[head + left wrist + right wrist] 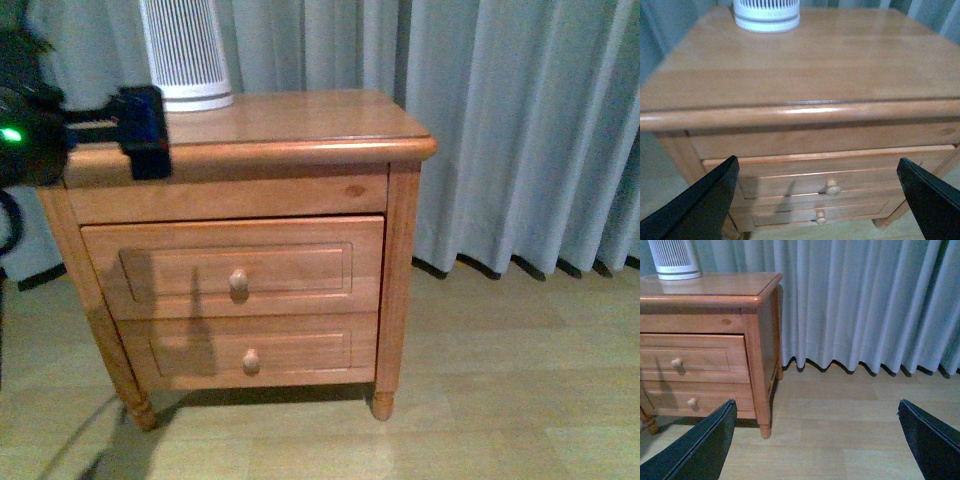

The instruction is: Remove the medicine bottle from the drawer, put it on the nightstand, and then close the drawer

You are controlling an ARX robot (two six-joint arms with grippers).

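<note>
The nightstand (300, 125) stands in front of a curtain, its glossy top (815, 55) bare apart from one appliance. The upper drawer (235, 265) shows its framed front and round knob (238, 283); its inside does not show. The medicine bottle is hidden. My left gripper (145, 130) hovers open above the top's front left corner, and its wrist view looks down past the front edge at the drawer (840, 175), with nothing between the fingers (700, 205). My right gripper (815, 440) is open over the floor to the right of the nightstand (760, 340), holding nothing.
A tall white ribbed appliance (185, 50) stands at the back left of the top. The shallower lower drawer (250, 345) sits below the upper one. Grey curtains (520, 130) hang behind, down to a pale wood floor (500, 400).
</note>
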